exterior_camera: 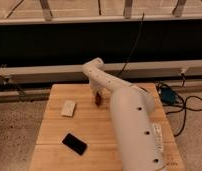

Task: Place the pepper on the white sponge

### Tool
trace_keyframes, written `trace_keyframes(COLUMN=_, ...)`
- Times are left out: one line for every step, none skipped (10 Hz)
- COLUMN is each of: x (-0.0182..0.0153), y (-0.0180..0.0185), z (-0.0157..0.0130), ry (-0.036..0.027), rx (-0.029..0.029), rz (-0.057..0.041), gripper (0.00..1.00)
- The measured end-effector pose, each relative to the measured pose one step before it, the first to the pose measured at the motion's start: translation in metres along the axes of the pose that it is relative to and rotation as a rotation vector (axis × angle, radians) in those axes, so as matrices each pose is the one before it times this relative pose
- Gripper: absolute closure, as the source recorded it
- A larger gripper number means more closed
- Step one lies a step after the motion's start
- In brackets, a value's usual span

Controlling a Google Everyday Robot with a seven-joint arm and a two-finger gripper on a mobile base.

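The gripper (97, 96) grasps the pepper (98, 99) just above the wooden table (54, 140), not yet carrying it; next it likely must travel left to the white sponge (68, 108), well apart.

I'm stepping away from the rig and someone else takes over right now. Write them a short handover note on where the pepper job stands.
Gripper: at the far middle of the wooden table, hanging under the white arm, with the pepper at its tip; it looks to be holding it, but the grasp cannot be confirmed.
White sponge: flat on the table, left of the gripper, nothing on it.
Black phone: nearer the front, left side.
Done: the gripper is at the pepper.
Left: carry the pepper left and set it on the white sponge.
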Motion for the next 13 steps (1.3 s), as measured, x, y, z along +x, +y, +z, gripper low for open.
trace_keyframes(x=0.00098, y=-0.00021, z=-0.00903, ry=0.00706, rx=0.00205, rz=-0.00271, gripper=1.00)
trace_keyframes(x=0.00013, y=0.00115, z=-0.00916, ry=0.00269, rx=-0.00153, rz=-0.00166, gripper=1.00)
trace_keyframes(x=-0.00053, y=0.00035, z=-0.00468, ry=0.00207, rx=0.00031, rz=-0.00278, gripper=1.00)
trace_keyframes(x=-0.00316, y=0.00075, z=0.00073, ry=0.00337, rx=-0.00515, rz=-0.01211, gripper=1.00)
trace_keyframes(x=-0.00394, y=-0.00256, z=-0.00230, ry=0.00714, rx=0.00320, rz=-0.01684, gripper=1.00)
trace_keyframes(x=-0.00360, y=-0.00393, z=-0.00574, ry=0.00748, rx=0.00417, rz=-0.01612, gripper=1.00)
trace_keyframes(x=-0.00209, y=-0.00445, z=-0.00885, ry=0.00830, rx=0.00352, rz=-0.01430, gripper=1.00)
trace_keyframes(x=-0.00257, y=-0.00413, z=-0.00660, ry=0.00540, rx=0.00218, rz=-0.01274, gripper=1.00)
trace_keyframes(x=-0.00327, y=-0.00105, z=-0.00380, ry=0.00325, rx=-0.00205, rz=-0.01227, gripper=1.00)
trace_keyframes(x=-0.00327, y=-0.00097, z=-0.00252, ry=0.00803, rx=0.00148, rz=-0.01432, gripper=1.00)
trace_keyframes(x=-0.00305, y=-0.00498, z=-0.00203, ry=0.00861, rx=0.00178, rz=-0.01454, gripper=1.00)
trace_keyframes(x=-0.00341, y=-0.00860, z=-0.00234, ry=0.00566, rx=0.00309, rz=-0.01545, gripper=1.00)
trace_keyframes(x=-0.00379, y=-0.00562, z=-0.00243, ry=0.00365, rx=-0.00126, rz=-0.01385, gripper=1.00)
